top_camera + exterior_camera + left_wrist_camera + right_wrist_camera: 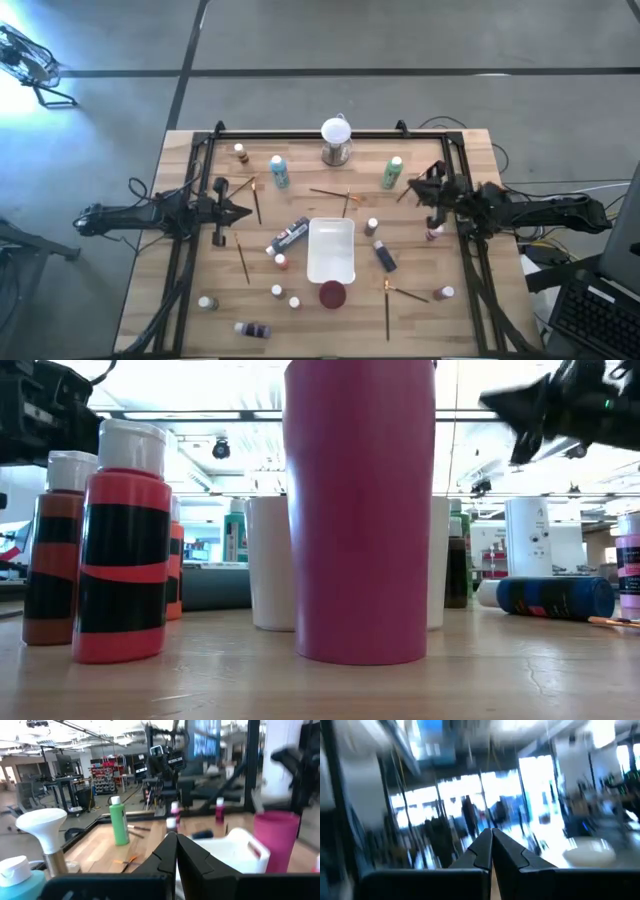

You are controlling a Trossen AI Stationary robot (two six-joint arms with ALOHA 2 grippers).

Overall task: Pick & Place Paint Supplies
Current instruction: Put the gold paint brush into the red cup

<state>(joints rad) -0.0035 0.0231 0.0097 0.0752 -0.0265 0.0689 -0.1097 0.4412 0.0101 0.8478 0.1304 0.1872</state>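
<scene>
Small white-capped paint bottles stand or lie scattered on the wooden table: a teal one (279, 171), a green one (392, 172), a dark blue one lying on its side (385, 256) and a red one (122, 550). Thin brushes (241, 257) (387, 310) lie flat among them. My left gripper (245, 211) is shut and level above the table's left side, holding nothing (176, 845). My right gripper (418, 187) is shut over the right side. It is tipped upward and looks into the room (491, 845).
A white tray (331, 250) lies in the middle, with a dark red cup (332, 294) at its near end. A white globe on a metal base (337, 140) stands at the far edge. A black frame (190, 215) runs along the table's sides.
</scene>
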